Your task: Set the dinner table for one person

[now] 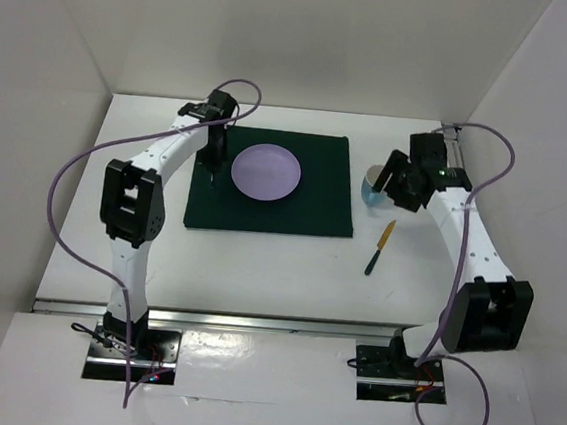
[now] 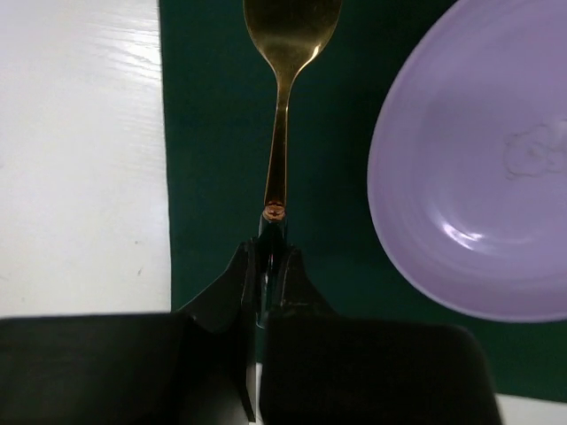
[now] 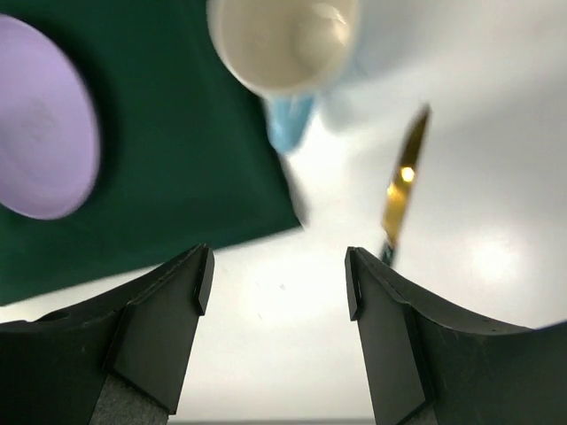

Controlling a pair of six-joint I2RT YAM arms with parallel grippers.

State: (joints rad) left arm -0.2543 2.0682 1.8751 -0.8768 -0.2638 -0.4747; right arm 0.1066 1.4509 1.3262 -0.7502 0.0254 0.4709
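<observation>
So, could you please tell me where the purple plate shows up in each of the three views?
Top external: the purple plate lies near the centre, on the dark green cloth.
Left wrist: the plate fills the right side, cut off by the edge.
Right wrist: the plate is at the upper left edge.
Shared landmark: the green cloth beneath it.

The left arm (image 1: 158, 160) and right arm (image 1: 467, 235) had white link shells with black joint housings. A purple cable (image 1: 67, 164) ran along each, and each base was a black plate (image 1: 132, 354) with thin red wiring. The right gripper (image 3: 279, 288) had matte black, wedge-shaped fingers (image 3: 164, 328).
</observation>
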